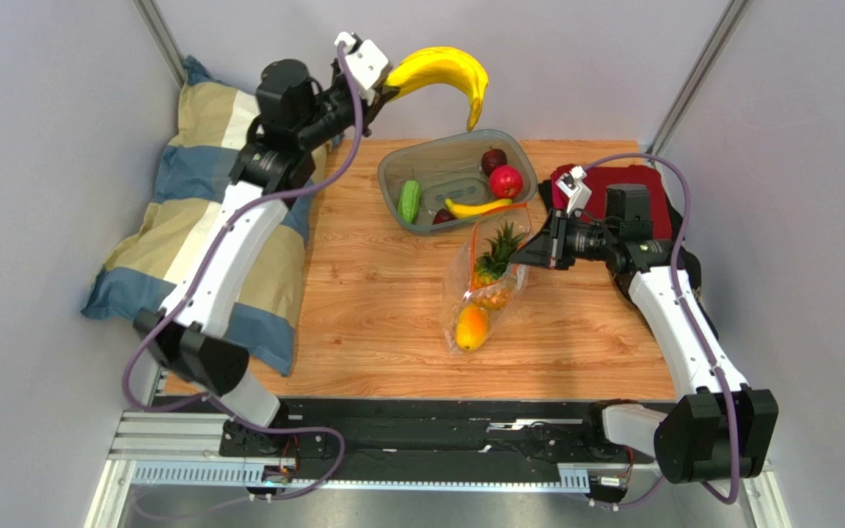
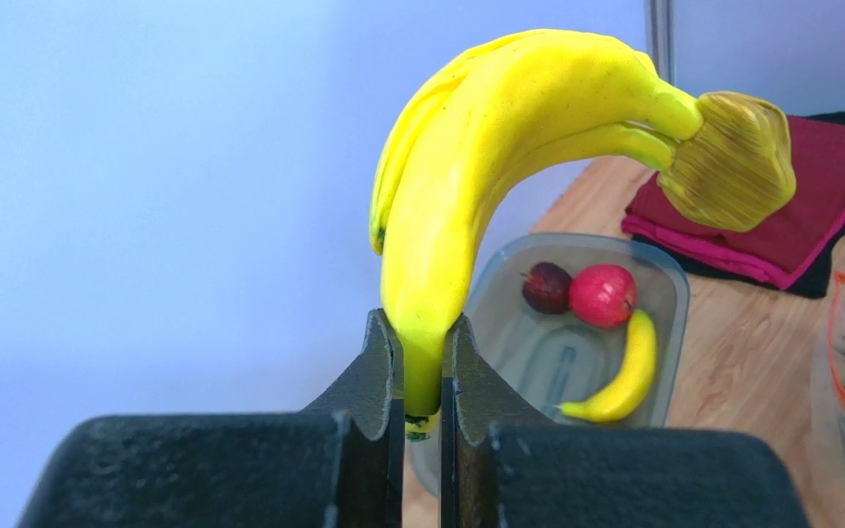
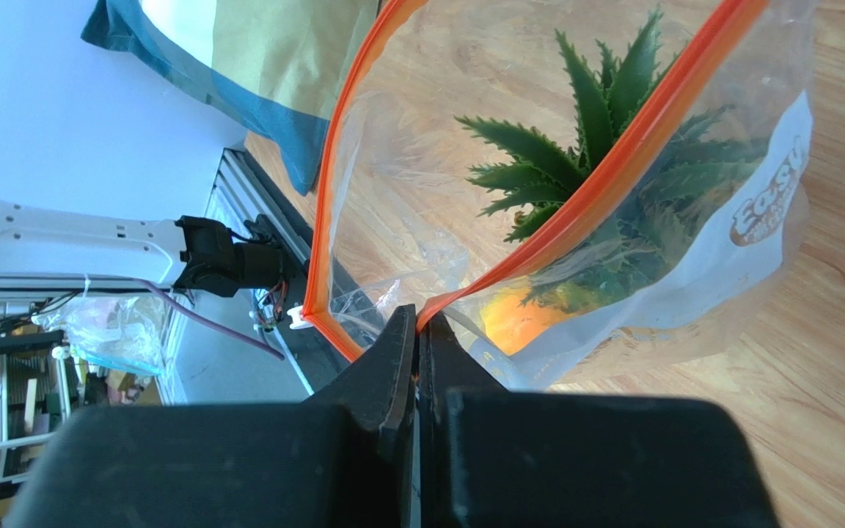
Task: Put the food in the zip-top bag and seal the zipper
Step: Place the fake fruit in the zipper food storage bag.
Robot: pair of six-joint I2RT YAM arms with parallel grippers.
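Observation:
My left gripper (image 1: 385,84) is shut on the tip of a yellow banana bunch (image 1: 446,75) and holds it high above the tray's far left; in the left wrist view the bunch (image 2: 482,165) rises from between the jaws (image 2: 423,374). My right gripper (image 1: 517,259) is shut on the orange-red zipper edge (image 3: 592,176) of the clear zip-top bag (image 1: 485,292) and holds its mouth up and open. Inside the bag lie a pineapple (image 1: 495,255) and an orange-yellow mango (image 1: 471,327). The white slider (image 3: 301,319) sits at the zipper's end.
A grey-green tray (image 1: 394,165) at the back holds a green cucumber (image 1: 409,200), a small banana (image 1: 478,207), a red fruit (image 1: 505,182) and a dark purple fruit (image 1: 492,160). A striped pillow (image 1: 196,209) lies at the left, red cloth (image 1: 631,176) at the right.

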